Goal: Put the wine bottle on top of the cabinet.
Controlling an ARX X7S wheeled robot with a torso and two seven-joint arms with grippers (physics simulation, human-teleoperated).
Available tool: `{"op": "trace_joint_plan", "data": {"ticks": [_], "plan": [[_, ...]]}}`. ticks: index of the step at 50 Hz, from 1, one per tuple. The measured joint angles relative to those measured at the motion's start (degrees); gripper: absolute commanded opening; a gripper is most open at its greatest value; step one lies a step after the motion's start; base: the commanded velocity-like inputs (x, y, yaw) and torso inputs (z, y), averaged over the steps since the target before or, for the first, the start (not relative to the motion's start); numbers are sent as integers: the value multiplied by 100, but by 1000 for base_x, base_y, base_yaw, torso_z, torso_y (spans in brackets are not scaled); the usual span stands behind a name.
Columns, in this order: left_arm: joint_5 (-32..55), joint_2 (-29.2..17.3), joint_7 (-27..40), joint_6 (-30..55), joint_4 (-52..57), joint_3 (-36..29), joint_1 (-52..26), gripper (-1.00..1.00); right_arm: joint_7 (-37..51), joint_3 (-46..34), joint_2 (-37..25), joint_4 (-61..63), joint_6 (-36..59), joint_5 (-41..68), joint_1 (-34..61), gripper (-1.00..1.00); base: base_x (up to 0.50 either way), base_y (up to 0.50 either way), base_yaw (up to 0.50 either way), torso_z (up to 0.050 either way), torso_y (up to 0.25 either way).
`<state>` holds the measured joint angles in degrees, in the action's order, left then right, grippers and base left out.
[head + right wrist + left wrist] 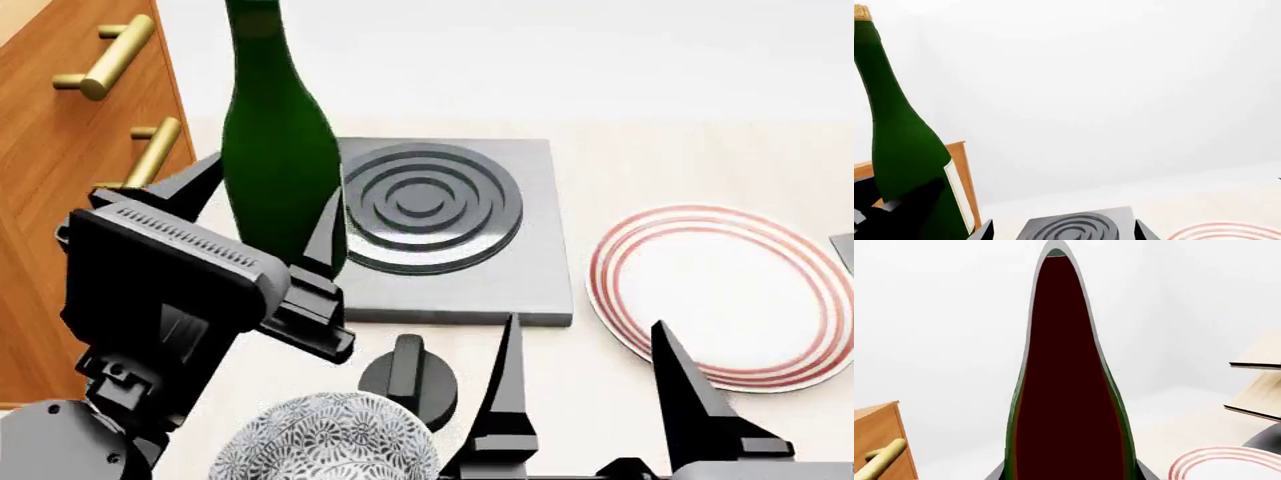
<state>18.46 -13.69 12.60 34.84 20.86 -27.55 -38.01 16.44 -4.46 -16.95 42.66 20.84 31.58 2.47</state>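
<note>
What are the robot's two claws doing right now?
Left gripper: closed on the wine bottle.
Right gripper: open, holding nothing.

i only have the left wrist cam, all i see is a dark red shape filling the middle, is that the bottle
Observer: Yes. In the head view the left gripper has a finger on each side of the green wine bottle, low on its body.
Operator: is it upright
Observer: Nearly. The right wrist view shows the neck leaning slightly, with the cork still in.
Operator: what's right behind it
Observer: A grey burner plate with raised rings, on the counter.
Operator: and the right arm
Observer: The right gripper is open and empty, near a red-striped plate.
Operator: where's the cabinet
Observer: The cabinet stands on the robot's left, close beside the bottle.
</note>
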Motion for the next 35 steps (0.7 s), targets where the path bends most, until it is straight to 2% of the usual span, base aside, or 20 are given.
{"op": "trace_joint_plan", "data": {"ticks": [15,35], "plan": [[157,-309,111,864,16,528,-1170,-100,-52,-35,12,-216,-212,-103,-170,100,0,0,0,1,1],[116,-1395,65,2072,-365,1256,-2688,-100,-9,-34,-24,-254,-277,-73,-211,100,0,0,0,0,0]]}}
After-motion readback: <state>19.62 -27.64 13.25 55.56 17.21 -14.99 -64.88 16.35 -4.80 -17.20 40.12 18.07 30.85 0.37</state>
